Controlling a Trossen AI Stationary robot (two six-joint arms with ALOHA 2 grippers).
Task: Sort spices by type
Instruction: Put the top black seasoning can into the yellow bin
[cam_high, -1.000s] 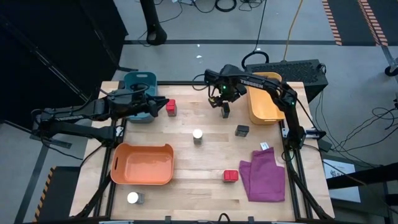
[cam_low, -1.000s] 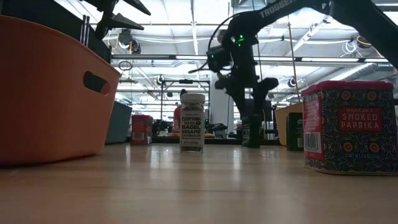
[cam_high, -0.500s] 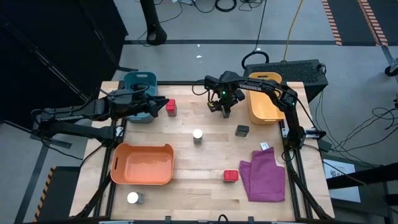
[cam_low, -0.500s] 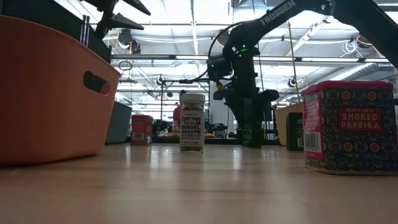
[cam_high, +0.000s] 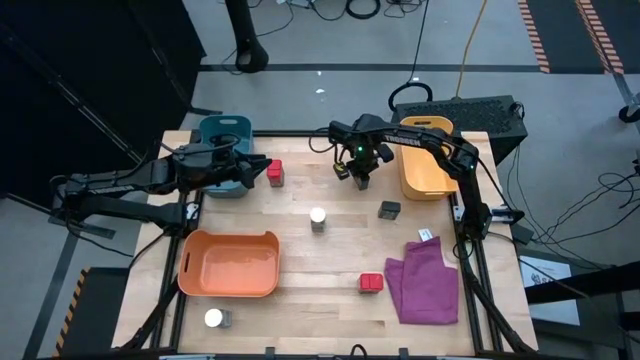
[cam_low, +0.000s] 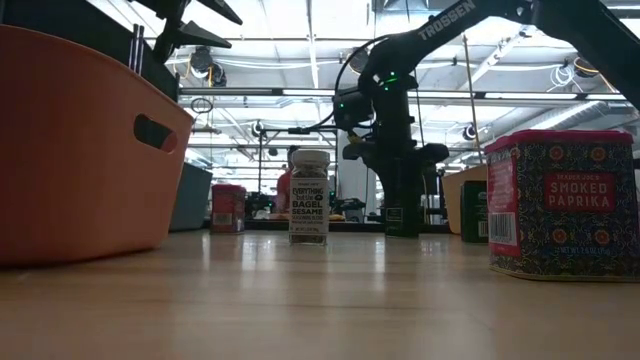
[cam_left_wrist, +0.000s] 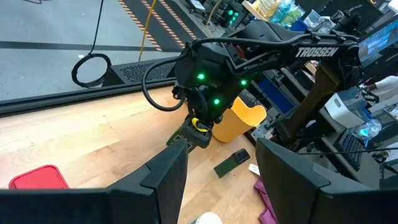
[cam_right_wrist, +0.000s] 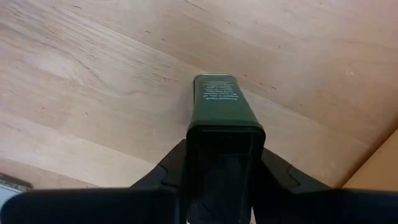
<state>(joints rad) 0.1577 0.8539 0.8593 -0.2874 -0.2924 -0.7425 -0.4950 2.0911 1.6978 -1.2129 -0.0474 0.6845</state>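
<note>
The right gripper (cam_high: 362, 180) pinches a dark green spice tin (cam_right_wrist: 221, 118) between both fingers, the tin still standing on the wood just beside the yellow bin (cam_high: 425, 160), on the side facing the table's middle. From the low view its base rests on the tabletop (cam_high: 300, 250), so it is not lifted yet.

Its likely match, the second dark tin (cam_high: 389, 210), stands near the yellow bin's front corner. To do this step well, I judge the arm should lift straight until the tin clears the bin's wall, carry it over the bin's hollow, then release low so the tin does not tumble. The grip sits high on the tin, so slow wrist turns would keep it from swinging.

The left gripper (cam_left_wrist: 217, 180) waits with its fingers spread, farther from the yellow bin, over the teal bin (cam_high: 222, 135) by a red tin (cam_high: 274, 173).
</note>
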